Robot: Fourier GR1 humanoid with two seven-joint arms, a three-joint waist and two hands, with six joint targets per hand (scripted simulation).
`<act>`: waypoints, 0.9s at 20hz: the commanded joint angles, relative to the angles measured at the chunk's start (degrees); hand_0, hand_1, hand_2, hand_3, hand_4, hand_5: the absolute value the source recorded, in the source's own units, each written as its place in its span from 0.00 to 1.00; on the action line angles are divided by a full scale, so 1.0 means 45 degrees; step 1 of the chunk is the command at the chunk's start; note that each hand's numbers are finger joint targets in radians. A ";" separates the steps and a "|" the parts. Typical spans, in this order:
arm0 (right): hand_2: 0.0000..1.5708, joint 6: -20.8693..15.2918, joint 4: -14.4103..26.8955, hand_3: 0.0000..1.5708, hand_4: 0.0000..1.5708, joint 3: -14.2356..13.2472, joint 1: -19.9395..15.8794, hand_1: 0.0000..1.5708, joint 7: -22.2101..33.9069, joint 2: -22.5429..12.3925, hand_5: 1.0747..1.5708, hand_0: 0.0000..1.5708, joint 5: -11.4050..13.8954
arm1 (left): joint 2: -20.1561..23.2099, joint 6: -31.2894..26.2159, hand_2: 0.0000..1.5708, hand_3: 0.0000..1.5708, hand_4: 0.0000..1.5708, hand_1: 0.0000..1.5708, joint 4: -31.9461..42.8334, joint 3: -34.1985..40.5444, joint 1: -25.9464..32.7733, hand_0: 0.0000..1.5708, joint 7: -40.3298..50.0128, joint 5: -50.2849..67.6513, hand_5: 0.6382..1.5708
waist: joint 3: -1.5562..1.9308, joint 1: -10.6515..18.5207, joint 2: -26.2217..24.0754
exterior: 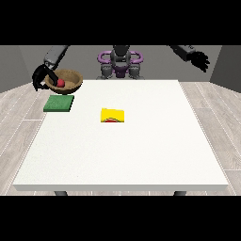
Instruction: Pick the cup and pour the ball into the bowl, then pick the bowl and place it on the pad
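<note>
A brown wooden bowl (68, 80) with a red ball (60, 83) inside hangs in the air just above and behind the green pad (59, 103). The hand at the view's left (41, 76) has its fingers curled round the bowl's left rim. A yellow cup (113, 116) lies on its side near the table's middle, its side facing the camera. The hand at the view's right (201, 60) is raised high off the table's far right corner, fingers relaxed and holding nothing.
The white table (141, 150) spreads wide in front of the cup. The green pad lies close to the table's left edge. The robot's torso (120, 63) stands behind the far edge.
</note>
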 commanded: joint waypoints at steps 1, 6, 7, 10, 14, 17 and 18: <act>1.00 0.0012 -0.0117 0.00 0.55 -0.0470 0.0155 1.00 -0.0911 -0.0249 1.00 1.00 -0.0282 | 0.1746 -0.1260 0.00 0.00 0.82 0.00 0.1008 0.1676 -0.0093 0.00 -0.0836 0.1054 1.00 | -0.0005 -0.0035 0.0831; 1.00 -0.0414 0.0161 0.00 0.51 -0.0934 -0.0253 1.00 -0.1437 -0.0297 0.99 1.00 -0.0477 | 0.3475 -0.3097 0.00 0.00 0.78 0.00 0.2204 0.2714 -0.0572 0.00 -0.0744 0.2177 1.00 | 0.0000 0.0266 0.1653; 1.00 -0.0048 0.0172 0.00 0.49 -0.0974 -0.0265 1.00 -0.1456 -0.0420 0.99 1.00 -0.0601 | 0.3624 -0.3002 0.00 0.00 0.77 0.00 0.2462 0.2961 -0.0542 0.00 -0.1237 0.2130 0.99 | -0.0002 0.0128 0.1658; 1.00 -0.0985 0.0192 0.00 0.44 -0.0713 -0.0448 1.00 -0.1137 0.0148 0.99 1.00 -0.0262 | 0.3205 -0.2488 0.00 0.00 0.76 0.00 0.2865 0.2542 -0.0385 0.00 -0.1771 0.1463 0.99 | -0.0002 -0.0136 0.1453; 0.90 -0.0919 0.1123 0.83 0.00 -0.1521 -0.0307 0.78 -0.1061 -0.1225 0.96 0.78 -0.0462 | 0.3215 -0.3086 0.00 0.00 0.76 0.00 0.2626 0.2596 0.0101 0.00 -0.1952 0.1714 0.99 | 0.0001 0.0124 0.1711; 0.43 0.0082 0.1959 0.67 0.00 -0.1744 -0.0615 0.39 -0.1684 -0.1365 0.90 0.39 -0.0825 | 0.3295 -0.2824 0.00 0.00 0.75 0.00 0.1974 0.2682 -0.0315 0.00 -0.1623 0.1997 0.98 | 0.0011 0.0188 0.2128; 0.36 -0.0290 0.2289 0.58 0.00 -0.1724 -0.1357 0.27 -0.0990 -0.1547 0.89 0.27 -0.0693 | 0.3236 -0.2439 0.00 0.00 0.75 0.00 0.1419 0.2492 -0.0737 0.00 -0.0656 0.2144 0.98 | 0.0015 0.0559 0.2035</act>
